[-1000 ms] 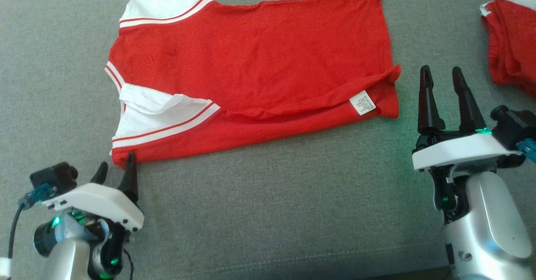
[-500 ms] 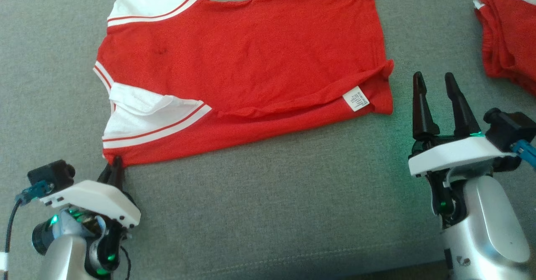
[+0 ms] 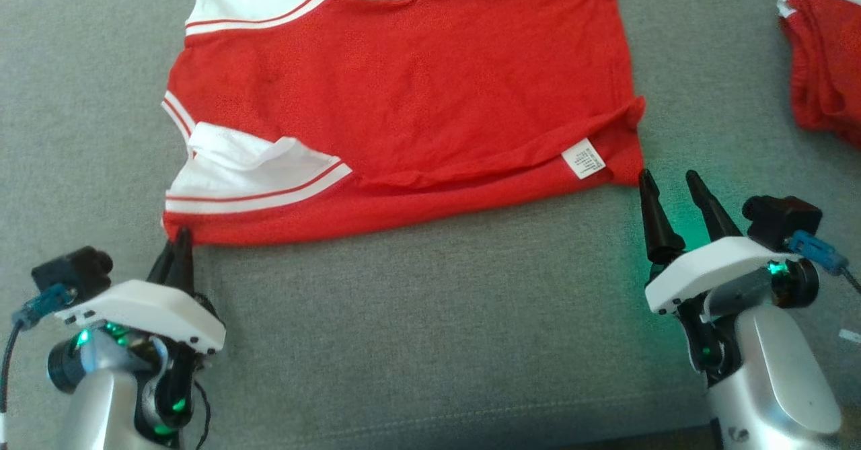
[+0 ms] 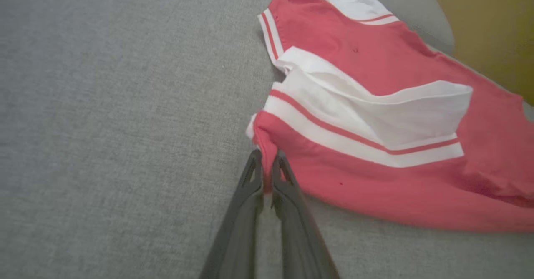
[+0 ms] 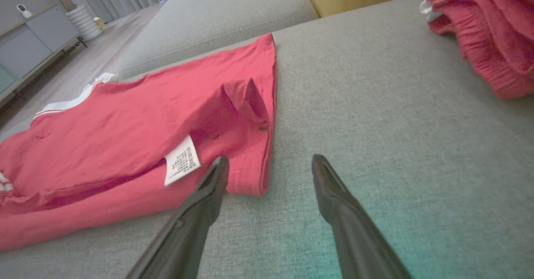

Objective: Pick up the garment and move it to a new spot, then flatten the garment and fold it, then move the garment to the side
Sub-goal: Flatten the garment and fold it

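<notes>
Right claw (image 3: 668, 175) nearer garment (image 3: 417, 93), grey sofa (image 3: 437, 315)

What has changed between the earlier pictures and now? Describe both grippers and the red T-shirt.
The left gripper closed its fingers and now pinches the near corner of the red T-shirt by the white sleeve. The right gripper, open, drew back and inward to the shirt's hem corner beside the label. The shirt stayed spread on the grey cushion; the other red garment stayed put.
</notes>
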You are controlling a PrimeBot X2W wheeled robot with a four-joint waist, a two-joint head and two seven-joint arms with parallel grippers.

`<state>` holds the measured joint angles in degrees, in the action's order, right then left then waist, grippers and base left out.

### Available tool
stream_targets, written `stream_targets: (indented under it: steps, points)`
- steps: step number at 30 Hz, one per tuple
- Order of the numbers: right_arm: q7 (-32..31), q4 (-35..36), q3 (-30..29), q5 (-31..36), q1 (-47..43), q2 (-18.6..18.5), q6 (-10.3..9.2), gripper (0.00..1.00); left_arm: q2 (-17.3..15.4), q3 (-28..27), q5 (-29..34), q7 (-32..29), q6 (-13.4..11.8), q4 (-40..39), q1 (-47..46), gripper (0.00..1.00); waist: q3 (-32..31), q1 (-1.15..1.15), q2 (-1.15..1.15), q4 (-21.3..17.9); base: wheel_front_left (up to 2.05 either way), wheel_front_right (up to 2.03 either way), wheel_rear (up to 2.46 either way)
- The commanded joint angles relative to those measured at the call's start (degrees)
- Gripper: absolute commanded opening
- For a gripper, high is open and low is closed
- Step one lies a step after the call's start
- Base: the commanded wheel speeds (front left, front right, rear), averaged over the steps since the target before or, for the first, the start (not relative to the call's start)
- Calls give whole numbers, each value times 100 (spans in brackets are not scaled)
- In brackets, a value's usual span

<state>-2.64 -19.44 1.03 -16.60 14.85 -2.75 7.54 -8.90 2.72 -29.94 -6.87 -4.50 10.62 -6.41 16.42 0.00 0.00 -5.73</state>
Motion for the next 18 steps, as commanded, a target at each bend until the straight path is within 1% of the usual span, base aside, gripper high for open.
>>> stream_targets:
  steps: [1, 7, 12, 13, 14, 15, 17, 18]
  points:
    - [-17, 86, 89, -17, 253, -13, -5, 100, -116, -218, -16, 99, -13, -318, -185, 0, 24, 0, 0, 39, 0, 0, 0]
    - [-177, -549, 113, -4, 684, -13, -5, 100, -75, -129, 17, 146, -23, -597, -213, 0, 83, 0, 0, 165, 0, 0, 0]
    - [-313, -1166, 180, 135, 976, -13, -5, 100, -39, -55, 22, 180, -10, -663, -242, 0, 111, 0, 0, 258, 0, 0, 0]
    - [-345, -1260, 203, 160, 1009, -13, -5, 94, -34, -46, 22, 200, -5, -662, -248, 0, 111, 0, 0, 273, 0, 0, 0]
    - [-384, -1340, 234, 157, 1033, -13, -5, 75, -32, -39, 23, 219, -1, -660, -251, 0, 108, 0, 0, 287, 0, 0, 0]
    - [-458, -1457, 302, 116, 1063, -13, -5, 42, -31, -38, 20, 270, 10, -666, -255, 0, 93, 0, 0, 302, 0, 0, 0]
    - [-487, -1509, 332, 86, 1071, -13, -5, 28, -43, -52, 16, 331, 24, -673, -264, 0, 71, 0, 0, 302, 0, 0, 0]
    - [-487, -1509, 332, 86, 1071, -13, -5, 28, -43, -52, 16, 331, 24, -673, -264, 0, 71, 0, 0, 302, 0, 0, 0]
